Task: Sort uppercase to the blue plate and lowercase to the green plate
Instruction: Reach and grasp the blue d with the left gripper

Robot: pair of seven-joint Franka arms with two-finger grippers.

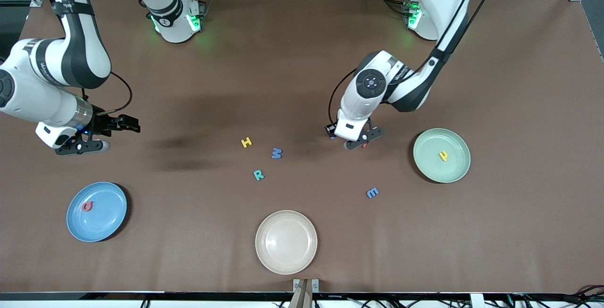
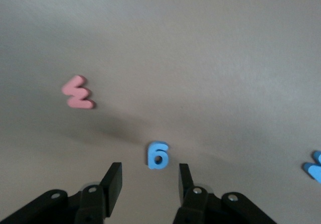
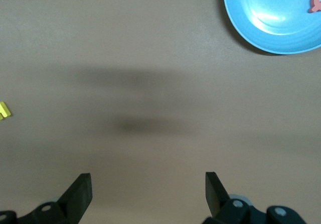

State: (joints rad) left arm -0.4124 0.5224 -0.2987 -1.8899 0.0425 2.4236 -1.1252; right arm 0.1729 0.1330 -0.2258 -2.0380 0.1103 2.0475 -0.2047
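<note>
The left pincer [image 2: 149,183] is hovering half-open, empty, right over the blue g [image 2: 158,155] lying flat on the tabletop [image 1: 302,62], red w [image 2: 77,93] nearby. Probably light, squishy foam, so pinching its flat edges gently. The right pincer [image 3: 148,191] is waiting, spread wide, above bare tabletop near the blue plate [image 1: 96,211].

The front camera looks down from high across the table [image 1: 302,62]. Each wrist camera looks down close; the right shares the blue plate [image 3: 276,18].
</note>
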